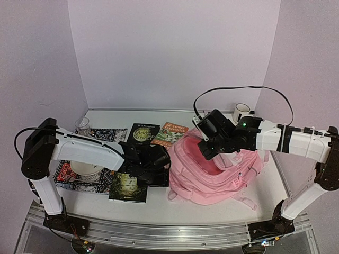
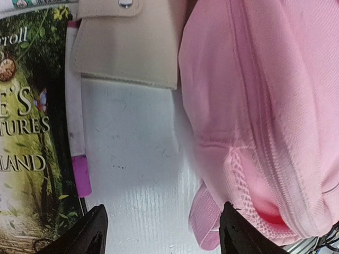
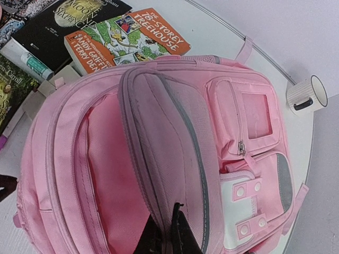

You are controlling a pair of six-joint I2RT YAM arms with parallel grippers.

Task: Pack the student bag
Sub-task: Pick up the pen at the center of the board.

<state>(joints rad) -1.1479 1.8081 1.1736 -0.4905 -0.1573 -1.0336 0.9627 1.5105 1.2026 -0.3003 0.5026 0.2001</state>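
Above: the bag is laid mid-counter, held open by the right hand. Left wrist: the left hand is spread wide, empty beside it. Right wrist: the thin pinch on the flap could be lost, shutting the opening.

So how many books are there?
3. A black book and an orange book lie side by side at the back by the pink bag; a green book lies nearer, left of it. Others may be hidden.

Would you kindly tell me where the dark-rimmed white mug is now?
In the top view, the dark-rimmed white mug stands at the far right corner of the white table, just beyond the pink fabric backpack.
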